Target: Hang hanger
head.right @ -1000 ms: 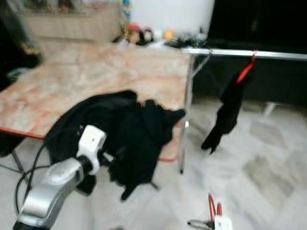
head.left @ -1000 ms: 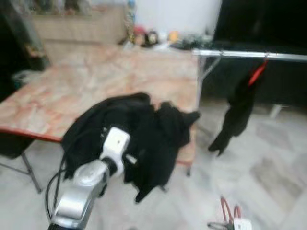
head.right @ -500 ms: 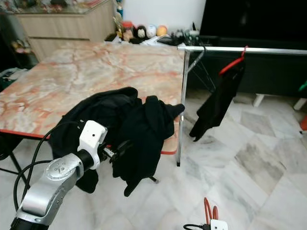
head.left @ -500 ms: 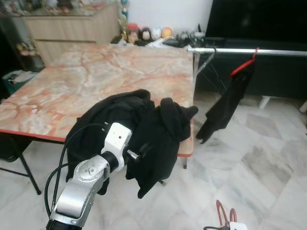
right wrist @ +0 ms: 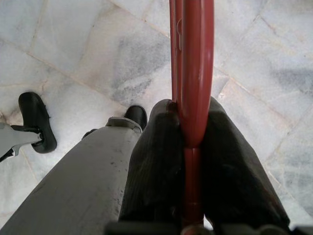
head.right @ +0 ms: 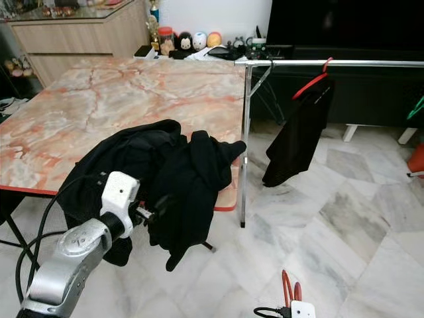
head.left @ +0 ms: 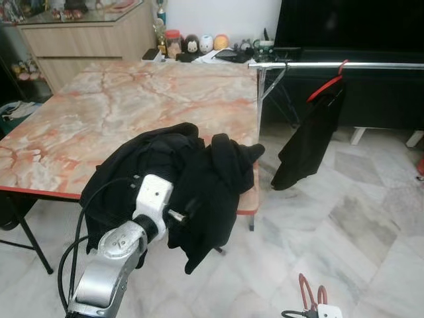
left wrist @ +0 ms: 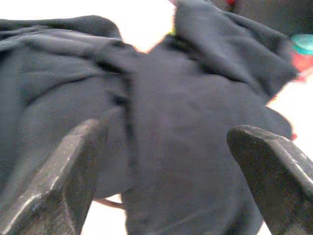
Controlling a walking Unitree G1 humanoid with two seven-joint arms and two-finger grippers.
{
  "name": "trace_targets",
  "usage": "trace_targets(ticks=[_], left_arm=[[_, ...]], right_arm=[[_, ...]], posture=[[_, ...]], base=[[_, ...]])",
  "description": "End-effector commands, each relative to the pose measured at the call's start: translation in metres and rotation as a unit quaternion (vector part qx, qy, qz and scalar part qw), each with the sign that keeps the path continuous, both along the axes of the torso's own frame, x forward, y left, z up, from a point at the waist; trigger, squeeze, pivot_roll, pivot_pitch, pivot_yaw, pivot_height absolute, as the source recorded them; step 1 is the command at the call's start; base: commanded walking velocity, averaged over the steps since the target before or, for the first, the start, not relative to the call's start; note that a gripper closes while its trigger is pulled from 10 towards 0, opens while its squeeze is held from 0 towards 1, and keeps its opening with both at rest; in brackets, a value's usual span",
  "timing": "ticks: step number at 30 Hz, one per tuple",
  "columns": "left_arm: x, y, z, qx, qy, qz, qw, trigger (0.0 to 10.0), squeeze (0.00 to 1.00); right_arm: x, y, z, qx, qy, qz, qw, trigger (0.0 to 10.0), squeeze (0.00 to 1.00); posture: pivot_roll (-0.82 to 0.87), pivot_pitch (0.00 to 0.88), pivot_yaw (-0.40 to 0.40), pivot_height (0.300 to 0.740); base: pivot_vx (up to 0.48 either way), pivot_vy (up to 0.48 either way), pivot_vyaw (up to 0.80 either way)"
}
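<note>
View has sharpened and swung toward the rail (head.left: 344, 65) since a second ago. My right gripper (right wrist: 188, 147) clamps the red hanger (right wrist: 191, 73), at about bench height. My left gripper (left wrist: 166, 161), spread, faces black clothes (head.left: 192, 172) on the surface (head.left: 99, 106). Rail approach next.

Bench: glossy pink-orange marble-patterned bench (head.left: 119, 106)
Clothes: matt black cloth heap (head.left: 192, 172)
Rail: shiny silver metal rail (head.left: 331, 65)
Hanger: smooth glossy red plastic hanger (right wrist: 191, 73)
Floor: polished grey-white marble floor tiles (head.left: 358, 225)
</note>
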State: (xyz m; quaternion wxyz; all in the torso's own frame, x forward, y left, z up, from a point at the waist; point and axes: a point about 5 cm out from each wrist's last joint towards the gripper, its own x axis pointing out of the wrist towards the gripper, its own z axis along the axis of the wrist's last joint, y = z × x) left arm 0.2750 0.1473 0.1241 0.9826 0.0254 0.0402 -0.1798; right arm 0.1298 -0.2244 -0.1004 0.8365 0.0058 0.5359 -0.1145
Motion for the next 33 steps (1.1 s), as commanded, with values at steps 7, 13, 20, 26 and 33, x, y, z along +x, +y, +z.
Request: trace_targets(ticks=[7,13,20,26,33], left_arm=[[-0.023,0.075,-0.019,0.067,-0.058,0.201,0.976,10.0,0.00],[-0.067,0.134,-0.066,0.140,0.019,0.339,0.930,10.0,0.00],[-0.112,0.175,-0.119,0.168,0.146,0.447,0.866,10.0,0.00],[-0.116,0.152,-0.163,0.153,0.256,0.366,0.882,10.0,0.00],[-0.110,0.133,-0.180,0.174,0.303,0.297,0.889,10.0,0.00]], right_arm=[[0.000,0.001,0.000,0.001,-0.001,-0.003,1.000,10.0,0.00],[0.000,0.001,0.000,0.001,0.000,-0.004,1.000,10.0,0.00],[0.000,0.001,0.000,0.002,0.000,-0.001,1.000,10.0,0.00],[0.000,0.002,0.000,0.002,-0.001,-0.001,1.000,10.0,0.00],[0.000,0.003,-0.001,0.003,-0.001,-0.003,1.000,10.0,0.00]], posture=[[0.11,0.000,0.021,0.740],[0.12,0.000,0.021,0.740],[0.13,0.000,0.017,0.740],[0.11,0.000,0.023,0.740],[0.10,0.000,0.027,0.740]], base=[[0.000,0.000,0.00],[0.000,0.000,0.00],[0.000,0.000,0.00],[0.000,0.000,0.00],[0.000,0.000,0.00]])
